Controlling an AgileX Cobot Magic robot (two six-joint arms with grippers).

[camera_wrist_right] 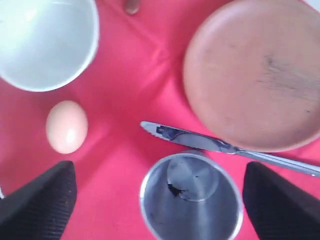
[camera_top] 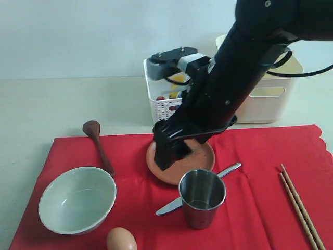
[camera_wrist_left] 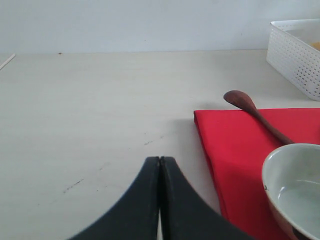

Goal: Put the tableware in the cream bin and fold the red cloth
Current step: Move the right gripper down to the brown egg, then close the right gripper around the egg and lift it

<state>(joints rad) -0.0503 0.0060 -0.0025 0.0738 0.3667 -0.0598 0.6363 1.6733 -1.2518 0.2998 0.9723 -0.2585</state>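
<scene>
The red cloth (camera_top: pixel 260 156) lies spread flat under the tableware. On it are the terracotta plate (camera_top: pixel 202 156), the steel cup (camera_top: pixel 202 197), the knife (camera_top: pixel 169 207), the pale bowl (camera_top: pixel 77 199) and the chopsticks (camera_top: pixel 301 205). The wooden spoon (camera_top: pixel 99 143) rests half on the cloth. My right gripper (camera_top: pixel 169 156) hangs open over the plate. In the right wrist view the cup (camera_wrist_right: pixel 192 200) sits untouched between the right gripper's (camera_wrist_right: pixel 160 200) spread fingers. My left gripper (camera_wrist_left: pixel 160 160) is shut and empty over bare table beside the cloth (camera_wrist_left: pixel 235 140). The cream bin (camera_top: pixel 270 96) stands at the back right.
A white lattice basket (camera_top: pixel 164 101) with small items stands behind the plate, beside the bin. An egg (camera_top: pixel 121 239) lies on the cloth's front edge near the bowl. Bare pale tabletop (camera_wrist_left: pixel 100 100) stretches left of the cloth. The right arm crosses above the basket and plate.
</scene>
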